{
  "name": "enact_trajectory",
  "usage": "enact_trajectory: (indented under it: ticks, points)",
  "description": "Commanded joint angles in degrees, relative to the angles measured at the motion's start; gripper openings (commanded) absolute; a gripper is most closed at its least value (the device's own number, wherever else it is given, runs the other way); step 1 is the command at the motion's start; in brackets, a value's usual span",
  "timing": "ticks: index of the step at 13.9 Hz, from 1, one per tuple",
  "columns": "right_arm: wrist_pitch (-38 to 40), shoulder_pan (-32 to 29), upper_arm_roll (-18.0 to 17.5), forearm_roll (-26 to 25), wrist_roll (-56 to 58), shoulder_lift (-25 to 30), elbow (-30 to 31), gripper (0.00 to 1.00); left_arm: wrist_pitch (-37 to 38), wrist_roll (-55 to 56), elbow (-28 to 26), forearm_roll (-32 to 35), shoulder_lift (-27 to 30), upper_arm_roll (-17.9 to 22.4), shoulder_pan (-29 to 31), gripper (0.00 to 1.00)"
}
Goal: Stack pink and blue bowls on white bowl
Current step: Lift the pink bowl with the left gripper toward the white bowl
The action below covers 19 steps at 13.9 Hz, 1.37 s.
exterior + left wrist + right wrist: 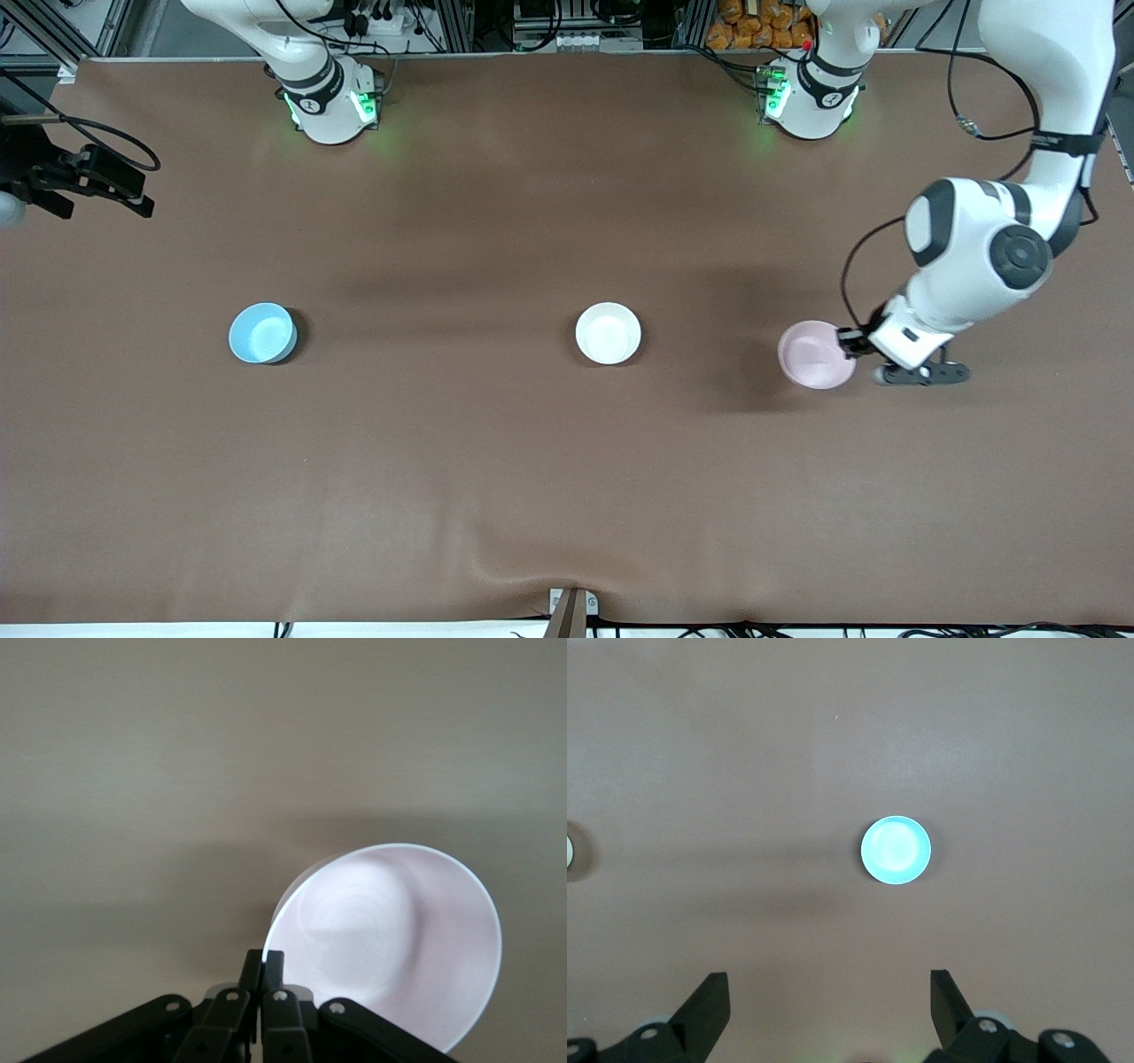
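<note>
The pink bowl [815, 354] is toward the left arm's end of the table. My left gripper [852, 341] is shut on its rim; in the left wrist view the fingers [263, 957] pinch the rim and the pink bowl [390, 939] hangs tilted. The white bowl [608, 333] sits at mid-table. The blue bowl [262, 333] sits toward the right arm's end. My right gripper [106, 182] waits open and empty, high over the right arm's end. The right wrist view shows its open jaws [828, 983], the blue bowl [896, 850] far below and an edge of the white bowl [570, 855].
The white and blue bowls stand on the brown table mat [567, 496]. A small bracket [571, 611] sits at the table edge nearest the front camera. The arm bases [332, 106] stand along the farthest edge.
</note>
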<state>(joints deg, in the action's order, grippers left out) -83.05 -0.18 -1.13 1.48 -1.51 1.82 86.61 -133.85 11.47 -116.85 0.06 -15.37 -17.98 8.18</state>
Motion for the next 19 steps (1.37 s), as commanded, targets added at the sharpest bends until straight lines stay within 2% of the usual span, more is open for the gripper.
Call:
enact_trajectory:
  ticks: [1,2,6,8,11,19]
  points:
    - [0.0,-0.3,-0.1,0.1,-0.2,1.1,0.8,1.00,1.0,11.1,1.8,-0.9,-0.7,-6.1,-0.5,0.00]
    - [0.0,-0.3,-0.1,0.1,-0.2,1.1,0.8,1.00,1.0,16.0,3.3,-0.9,-1.9,-7.8,-2.0,0.00]
    - [-0.1,-0.3,-0.1,0.1,-0.2,1.1,0.8,1.00,1.0,27.5,7.4,-0.6,-5.8,-8.0,-11.2,0.00]
    - [0.0,-0.3,-0.1,0.1,-0.2,1.1,0.8,1.00,0.8,30.9,9.6,-0.4,-8.2,-8.0,-13.8,0.00]
    - [0.0,-0.3,-0.1,0.1,-0.2,1.1,0.8,1.00,-3.6,31.2,9.2,-0.2,-10.2,-8.0,-15.6,0.00]
    - [-0.1,-0.3,-0.1,0.1,-0.3,1.1,0.8,1.00,-5.7,31.2,8.0,0.1,-12.4,-7.9,-19.3,0.00]
